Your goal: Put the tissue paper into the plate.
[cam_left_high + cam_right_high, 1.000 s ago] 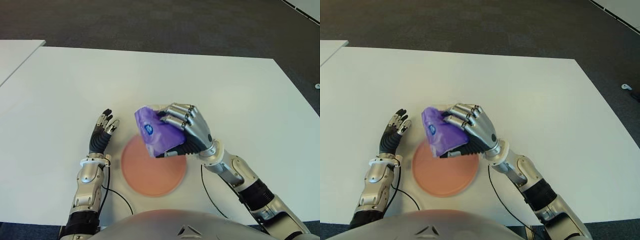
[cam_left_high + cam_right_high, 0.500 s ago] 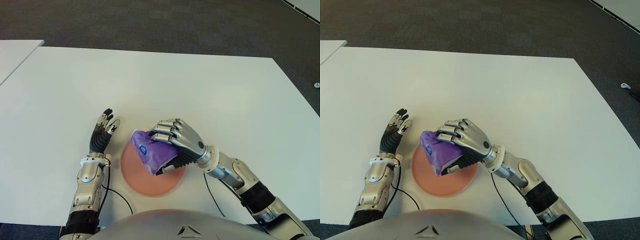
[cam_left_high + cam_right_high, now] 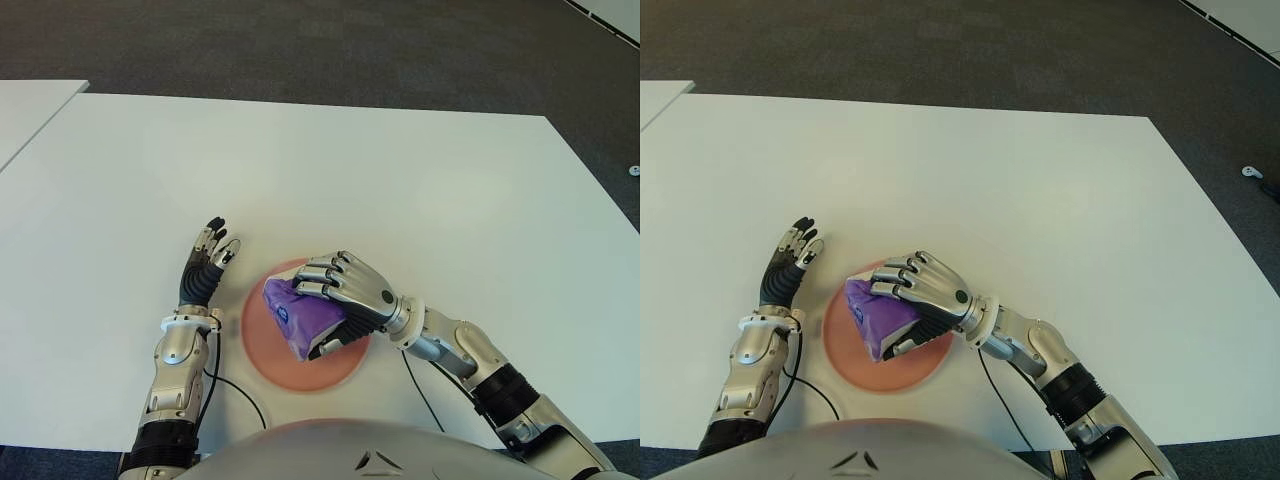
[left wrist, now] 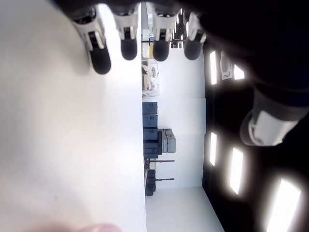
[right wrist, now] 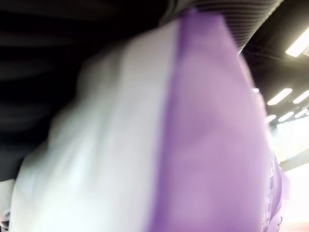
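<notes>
The tissue paper [image 3: 300, 315], a soft purple plastic-wrapped pack with a small blue label, now sits low over the plate [image 3: 262, 345]; a second ago we saw it held higher, above the plate's far rim, and half a second ago it was partway down. Whether the pack already touches the plate we cannot tell. The plate is a flat, round, salmon-pink disc lying on the smooth white table [image 3: 400, 170], near its front edge. Our right hand [image 3: 350, 296], silver-jointed with dark palm padding, has its fingers curled over the top of the pack and grips it, its forearm reaching in from the lower right. Our left hand [image 3: 205, 265] shows just left of the plate, fingers straight and spread, holding nothing, unchanged from before. Beyond the table lies dark grey carpet [image 3: 300, 40].
</notes>
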Available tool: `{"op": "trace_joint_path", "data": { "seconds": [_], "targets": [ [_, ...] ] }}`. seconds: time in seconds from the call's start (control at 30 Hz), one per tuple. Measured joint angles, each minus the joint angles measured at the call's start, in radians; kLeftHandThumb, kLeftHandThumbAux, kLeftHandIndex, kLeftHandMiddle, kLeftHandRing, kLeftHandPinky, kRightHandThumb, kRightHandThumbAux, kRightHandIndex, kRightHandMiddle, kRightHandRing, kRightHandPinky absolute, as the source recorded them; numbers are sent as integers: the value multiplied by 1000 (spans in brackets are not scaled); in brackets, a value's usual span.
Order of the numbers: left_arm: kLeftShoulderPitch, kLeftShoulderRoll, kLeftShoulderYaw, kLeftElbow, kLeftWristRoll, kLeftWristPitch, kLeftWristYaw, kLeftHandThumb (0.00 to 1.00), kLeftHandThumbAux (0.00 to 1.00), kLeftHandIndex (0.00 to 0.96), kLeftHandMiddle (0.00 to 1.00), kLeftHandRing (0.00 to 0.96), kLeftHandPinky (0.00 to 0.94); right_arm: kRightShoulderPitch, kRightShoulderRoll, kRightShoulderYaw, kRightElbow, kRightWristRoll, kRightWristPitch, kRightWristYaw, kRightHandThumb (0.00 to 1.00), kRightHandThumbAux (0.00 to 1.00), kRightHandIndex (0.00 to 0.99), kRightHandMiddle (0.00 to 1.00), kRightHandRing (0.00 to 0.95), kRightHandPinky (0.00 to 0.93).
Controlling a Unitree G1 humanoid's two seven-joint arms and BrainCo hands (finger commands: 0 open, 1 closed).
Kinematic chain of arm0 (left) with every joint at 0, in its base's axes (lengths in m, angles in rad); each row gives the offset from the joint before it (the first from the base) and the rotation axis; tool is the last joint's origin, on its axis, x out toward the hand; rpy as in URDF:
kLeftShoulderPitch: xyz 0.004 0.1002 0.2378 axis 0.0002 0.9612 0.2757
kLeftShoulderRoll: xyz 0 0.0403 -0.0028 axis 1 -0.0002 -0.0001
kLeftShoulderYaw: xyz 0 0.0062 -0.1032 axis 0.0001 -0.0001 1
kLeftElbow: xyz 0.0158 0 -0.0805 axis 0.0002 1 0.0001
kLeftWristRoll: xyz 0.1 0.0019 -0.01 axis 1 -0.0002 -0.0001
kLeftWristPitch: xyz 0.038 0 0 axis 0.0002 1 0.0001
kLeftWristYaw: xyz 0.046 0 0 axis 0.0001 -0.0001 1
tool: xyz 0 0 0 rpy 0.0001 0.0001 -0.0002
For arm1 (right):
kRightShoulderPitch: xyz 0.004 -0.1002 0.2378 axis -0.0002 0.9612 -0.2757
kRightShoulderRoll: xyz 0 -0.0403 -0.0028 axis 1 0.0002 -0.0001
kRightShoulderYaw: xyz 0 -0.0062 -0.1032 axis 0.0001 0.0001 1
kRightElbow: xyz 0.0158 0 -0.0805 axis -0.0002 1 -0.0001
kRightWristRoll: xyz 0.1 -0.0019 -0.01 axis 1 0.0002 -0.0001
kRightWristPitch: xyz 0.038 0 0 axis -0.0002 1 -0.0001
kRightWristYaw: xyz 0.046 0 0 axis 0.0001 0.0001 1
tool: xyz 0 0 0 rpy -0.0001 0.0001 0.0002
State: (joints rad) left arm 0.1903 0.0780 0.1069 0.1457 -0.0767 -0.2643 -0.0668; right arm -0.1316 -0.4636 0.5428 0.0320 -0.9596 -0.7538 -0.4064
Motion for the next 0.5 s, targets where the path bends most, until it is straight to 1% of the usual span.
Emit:
{"op": "trace_joint_path", "data": {
  "seconds": [0.17, 0.23, 0.27, 0.3, 0.33, 0.37, 0.4, 0.43, 0.47, 0.5],
  "targets": [
    [0, 0, -1, 1, 2, 0, 0, 0, 501, 0, 0, 0, 0, -2, 23, -1, 28, -1, 17, 19, 720, 714, 439, 798, 796, 794],
    [0, 0, -1, 1, 5, 0, 0, 0, 501, 0, 0, 0, 0, -3, 31, -3, 33, 0, 25, 29, 718, 714, 438, 786, 784, 765],
    [0, 0, -1, 1, 6, 0, 0, 0, 500, 0, 0, 0, 0, -3, 34, -3, 34, 3, 27, 34, 711, 716, 435, 750, 747, 725],
    [0, 0, -1, 1, 7, 0, 0, 0, 498, 0, 0, 0, 0, -4, 36, -4, 34, 8, 31, 43, 700, 719, 430, 698, 693, 666],
    [0, 0, -1, 1, 9, -1, 0, 0, 496, 0, 0, 0, 0, -4, 38, -4, 34, 16, 35, 54, 517, 691, 382, 578, 563, 547],
    [1, 0, -1, 1, 10, -1, 0, 0, 496, 0, 0, 0, 0, -4, 40, -5, 34, 24, 39, 71, 448, 682, 365, 534, 517, 504],
    [1, 0, -1, 1, 11, -1, 0, 0, 494, 0, 0, 0, 0, -4, 40, -5, 33, 34, 43, 89, 304, 637, 274, 399, 368, 349],
    [1, 1, 0, 1, 12, -1, 0, 0, 493, 0, 0, 0, 0, -5, 40, -5, 28, 44, 45, 115, 210, 609, 215, 312, 273, 248],
    [2, 1, 0, 1, 12, -1, 0, 0, 493, 0, 0, 0, 0, -5, 37, -5, 21, 56, 50, 144, 170, 593, 179, 268, 226, 198],
    [2, 1, 0, 1, 13, -1, 0, 0, 493, 0, 0, 0, 0, -6, 35, -5, 11, 63, 55, 174, 113, 569, 128, 203, 158, 127]
  ]
}}
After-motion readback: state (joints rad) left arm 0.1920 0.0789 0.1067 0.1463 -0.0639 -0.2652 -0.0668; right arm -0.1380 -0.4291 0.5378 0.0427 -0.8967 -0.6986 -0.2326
